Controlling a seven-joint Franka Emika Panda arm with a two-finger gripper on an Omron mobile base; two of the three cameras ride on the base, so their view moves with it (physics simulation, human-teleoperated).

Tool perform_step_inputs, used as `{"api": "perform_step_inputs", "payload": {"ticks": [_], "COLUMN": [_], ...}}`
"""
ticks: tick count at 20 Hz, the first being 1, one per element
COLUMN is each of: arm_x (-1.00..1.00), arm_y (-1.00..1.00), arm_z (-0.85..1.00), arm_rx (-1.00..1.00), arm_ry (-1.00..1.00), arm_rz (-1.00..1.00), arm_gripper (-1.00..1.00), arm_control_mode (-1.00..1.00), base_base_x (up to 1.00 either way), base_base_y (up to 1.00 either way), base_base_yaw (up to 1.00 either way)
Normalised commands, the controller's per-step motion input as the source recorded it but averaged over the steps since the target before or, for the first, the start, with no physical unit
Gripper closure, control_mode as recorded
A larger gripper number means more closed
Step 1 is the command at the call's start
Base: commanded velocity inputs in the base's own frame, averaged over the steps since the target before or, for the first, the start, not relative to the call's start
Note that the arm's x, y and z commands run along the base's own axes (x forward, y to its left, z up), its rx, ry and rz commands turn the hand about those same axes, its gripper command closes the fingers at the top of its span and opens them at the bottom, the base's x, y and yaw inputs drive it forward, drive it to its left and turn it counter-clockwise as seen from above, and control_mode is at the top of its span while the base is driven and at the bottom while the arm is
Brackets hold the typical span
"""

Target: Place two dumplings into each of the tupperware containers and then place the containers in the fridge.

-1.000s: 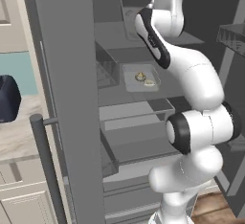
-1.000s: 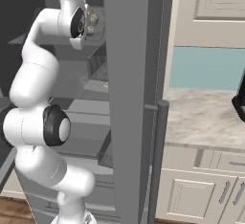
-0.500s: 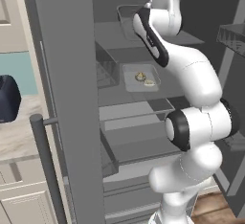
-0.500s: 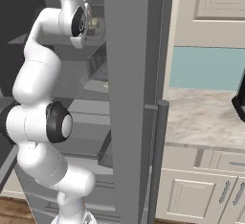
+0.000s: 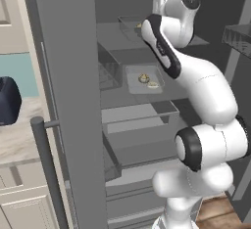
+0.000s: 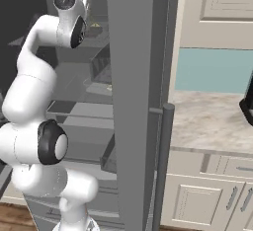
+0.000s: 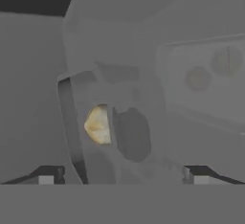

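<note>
You are facing the open fridge (image 5: 63,76), its door swung toward you with the long bar handle (image 6: 163,166) in front. The white arm reaches high into the upper shelf. In the hand view the gripper (image 7: 122,175) has its two dark fingertips spread wide with nothing between them.

Just ahead of them sits one tupperware container (image 7: 83,122), translucent grey, with a tan dumpling (image 7: 98,125) showing through its wall; the view is murky, so a second dumpling inside is likely but not certain.

The other tupperware container (image 5: 142,79) rests on the shelf below, with two dumplings (image 5: 143,78) in it.

To finish this release well, draw the hand straight back along its own line, keeping the fingers spread, so you do not nudge the box off the shelf.
</note>
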Motion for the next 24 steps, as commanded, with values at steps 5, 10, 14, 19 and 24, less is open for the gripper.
{"api": "perform_step_inputs", "payload": {"ticks": [5, 10, 14, 19, 24], "arm_x": [-1.00, -1.00, -1.00, -1.00, -1.00], "arm_y": [-0.07, -0.05, 0.00, 0.01, 0.02], "arm_z": [0.29, 0.16, 0.03, 0.02, -0.31], "arm_rx": [0.03, 0.00, 0.00, 0.00, 0.00], "arm_ry": [-0.10, -0.02, 0.03, 0.48, 0.61], "arm_rz": [-0.14, -0.07, -0.04, 0.00, 0.00], "arm_gripper": [-1.00, -1.00, -1.00, -1.00, -1.00], "arm_control_mode": [-1.00, -1.00, -1.00, -1.00, -1.00], "base_base_x": [0.00, 0.00, 0.00, 0.00, 0.00], "base_base_y": [0.00, 0.00, 0.00, 0.00, 0.00], "base_base_yaw": [0.00, 0.00, 0.00, 0.00, 0.00]}}
